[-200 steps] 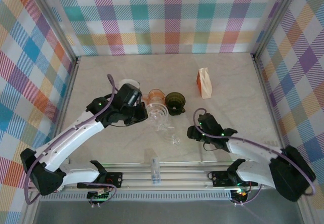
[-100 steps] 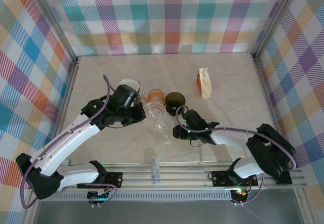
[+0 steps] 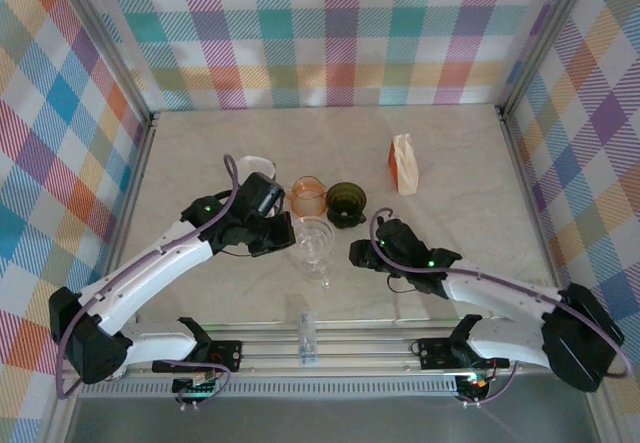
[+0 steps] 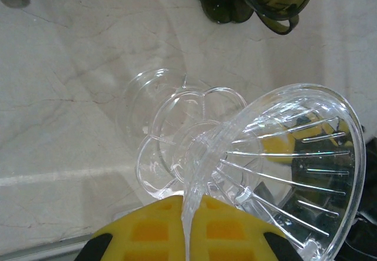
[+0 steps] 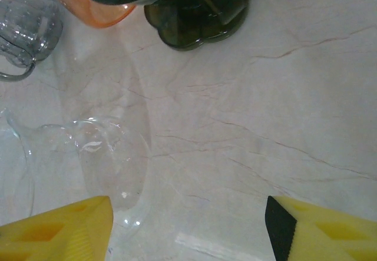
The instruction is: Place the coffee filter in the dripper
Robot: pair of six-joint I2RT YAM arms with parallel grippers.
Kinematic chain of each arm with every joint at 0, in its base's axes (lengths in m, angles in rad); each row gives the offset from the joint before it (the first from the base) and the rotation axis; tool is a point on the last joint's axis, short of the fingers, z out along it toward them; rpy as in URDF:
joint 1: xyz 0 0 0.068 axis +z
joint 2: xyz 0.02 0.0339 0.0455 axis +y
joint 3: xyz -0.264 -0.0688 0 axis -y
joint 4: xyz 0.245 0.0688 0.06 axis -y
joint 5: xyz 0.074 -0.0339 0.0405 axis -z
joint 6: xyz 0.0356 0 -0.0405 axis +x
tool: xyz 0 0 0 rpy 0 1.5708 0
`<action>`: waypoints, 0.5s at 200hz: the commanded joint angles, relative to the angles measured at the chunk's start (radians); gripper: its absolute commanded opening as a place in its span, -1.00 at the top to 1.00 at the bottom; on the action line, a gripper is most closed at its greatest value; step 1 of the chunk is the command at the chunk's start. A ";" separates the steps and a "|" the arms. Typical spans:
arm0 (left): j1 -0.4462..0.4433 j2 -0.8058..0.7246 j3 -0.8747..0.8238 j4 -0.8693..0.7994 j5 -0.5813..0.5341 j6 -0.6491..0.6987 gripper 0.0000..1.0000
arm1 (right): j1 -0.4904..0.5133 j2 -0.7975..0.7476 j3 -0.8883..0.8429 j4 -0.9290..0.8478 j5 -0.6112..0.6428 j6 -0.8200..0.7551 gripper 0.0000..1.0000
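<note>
The marbled worktop (image 3: 200, 153) carries an orange dripper (image 3: 310, 195) and a dark green dripper (image 3: 346, 201) side by side, just beyond both jaws. A clear dripper (image 5: 112, 152) is held in the left jaws, near the right jaws, and a filter packet (image 3: 403, 163) stands well beyond them.

Clear dripper (image 4: 283, 155): a plastic cone, ribbed inside, with a thin flat rim. It is roughly upright, and its rim is pinched edge-on between the yellow pads of the left pincer (image 4: 187, 228), near the middle of the bench (image 3: 470, 203). The coffee filter (image 3: 403, 163) is a white paper pack with an orange-brown side, standing on the bench toward the back, right of centre, well apart from the dripper.
</note>
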 commanded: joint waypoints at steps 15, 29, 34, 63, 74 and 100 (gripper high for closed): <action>0.012 0.029 -0.006 0.071 0.046 -0.002 1.00 | 0.002 -0.113 -0.059 -0.142 0.061 0.006 -0.47; 0.011 0.034 -0.010 0.070 0.043 -0.002 1.00 | 0.002 -0.138 -0.071 -0.155 0.064 0.010 -0.48; 0.013 0.036 -0.013 0.070 0.041 -0.002 1.00 | 0.002 -0.144 -0.074 -0.157 0.066 0.012 -0.49; 0.011 0.044 -0.033 0.080 0.047 -0.007 1.00 | 0.002 -0.154 -0.076 -0.172 0.067 0.013 -0.50; 0.011 0.047 -0.034 0.077 0.046 -0.007 1.00 | 0.002 -0.152 -0.074 -0.175 0.065 0.010 -0.51; 0.011 0.047 -0.017 0.044 0.028 0.006 1.00 | 0.002 -0.155 -0.073 -0.180 0.068 0.010 -0.52</action>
